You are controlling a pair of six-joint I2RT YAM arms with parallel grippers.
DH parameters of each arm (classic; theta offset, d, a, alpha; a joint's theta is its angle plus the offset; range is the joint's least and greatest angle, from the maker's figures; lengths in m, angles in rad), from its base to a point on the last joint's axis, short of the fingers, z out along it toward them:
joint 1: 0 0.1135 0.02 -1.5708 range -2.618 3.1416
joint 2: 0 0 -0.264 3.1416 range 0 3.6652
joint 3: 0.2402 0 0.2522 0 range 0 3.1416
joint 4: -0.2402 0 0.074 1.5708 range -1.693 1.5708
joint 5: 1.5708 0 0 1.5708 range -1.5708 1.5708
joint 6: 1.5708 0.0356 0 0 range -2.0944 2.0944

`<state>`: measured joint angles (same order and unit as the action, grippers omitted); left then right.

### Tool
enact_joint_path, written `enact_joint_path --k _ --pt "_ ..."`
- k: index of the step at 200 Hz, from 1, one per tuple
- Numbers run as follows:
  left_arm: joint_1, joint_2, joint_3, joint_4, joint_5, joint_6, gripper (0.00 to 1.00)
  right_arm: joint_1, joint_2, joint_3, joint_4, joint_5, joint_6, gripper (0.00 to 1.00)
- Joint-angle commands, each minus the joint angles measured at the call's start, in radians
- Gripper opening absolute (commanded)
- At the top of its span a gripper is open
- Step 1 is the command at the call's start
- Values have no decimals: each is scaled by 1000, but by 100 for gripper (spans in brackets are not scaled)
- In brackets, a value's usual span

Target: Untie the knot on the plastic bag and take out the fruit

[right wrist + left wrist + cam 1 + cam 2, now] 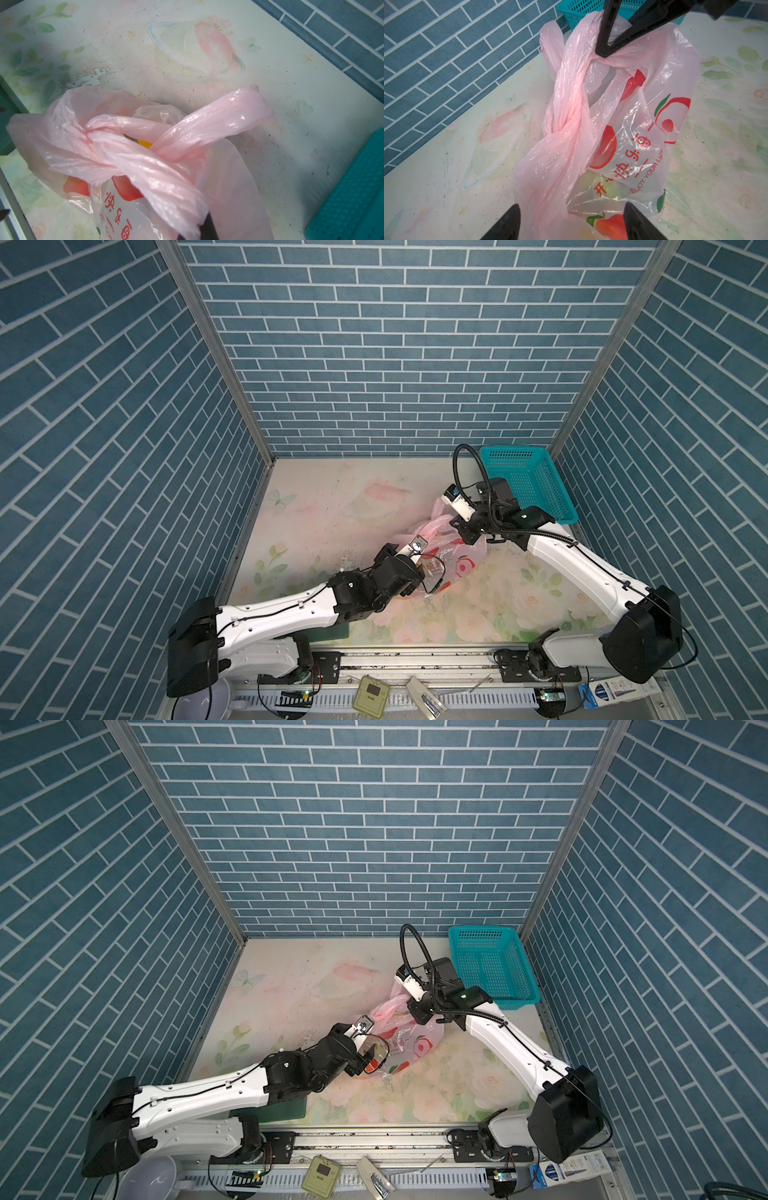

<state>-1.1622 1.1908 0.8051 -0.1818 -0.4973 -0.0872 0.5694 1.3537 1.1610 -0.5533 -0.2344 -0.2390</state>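
Plastic bag (469, 553) (415, 1046) lies on the floral surface (332, 510), right of its middle, near the teal basket (513, 449) that stands in the far right corner. The right wrist view shows bare surface between the two. The plastic bag is thin, translucent pink, with red and white print.

Its knot (560, 129) (91, 133) is tied but loose. The two handle strips cross and twist together with a gap between them, and a yellow patch of fruit (143, 143) shows through that gap. More fruit is only a dim pale green shape behind the plastic.

The right end effector (604, 53) is clenched, its black fingers meeting on a handle strip of the plastic bag just beside the knot. The left end effector (572, 207) is released and grips nothing. Its two fingers stand wide apart on either side of the bag's body. Whether they touch the plastic I cannot tell.
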Motion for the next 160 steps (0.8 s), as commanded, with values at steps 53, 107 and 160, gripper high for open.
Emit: enact_joint_path --k 53,107,160 --pt "35 217 161 126 -109 153 83 -8 -44 136 -175 -127 108 0" --pt "63 287 195 131 -205 187 64 -26 -43 146 -189 -109 137 0" --pt "110 103 75 109 -92 161 25 -180 -62 115 -170 -180 215 0"
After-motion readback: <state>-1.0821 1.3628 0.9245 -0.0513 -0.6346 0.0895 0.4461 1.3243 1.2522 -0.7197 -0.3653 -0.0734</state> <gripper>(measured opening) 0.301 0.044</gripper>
